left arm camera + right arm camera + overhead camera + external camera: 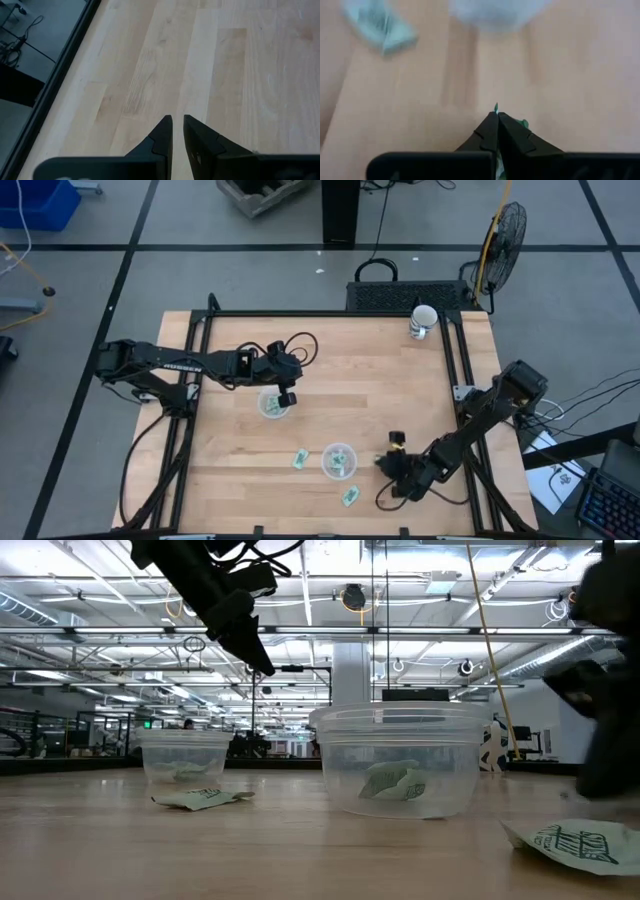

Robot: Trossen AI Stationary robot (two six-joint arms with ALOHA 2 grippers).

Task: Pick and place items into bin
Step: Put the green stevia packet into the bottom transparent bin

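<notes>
Right gripper (497,116) pinched on a small light-green wrapped packet (496,107) just beside the nearer clear round plastic cup (339,461). Left gripper (177,120), fingers nearly together, empty, above bare table beyond the farther clear cup (272,404). Risk: thin edge-grip could slip, dropping the packet outside the rim

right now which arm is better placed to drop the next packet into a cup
The right. Its hand is shut on a green packet and sits beside the near clear cup. The left hand hangs above bare table beyond the far cup, nearly closed with nothing in it.

White mug (423,321) at table (400,380) corner; fan (505,235).
</notes>
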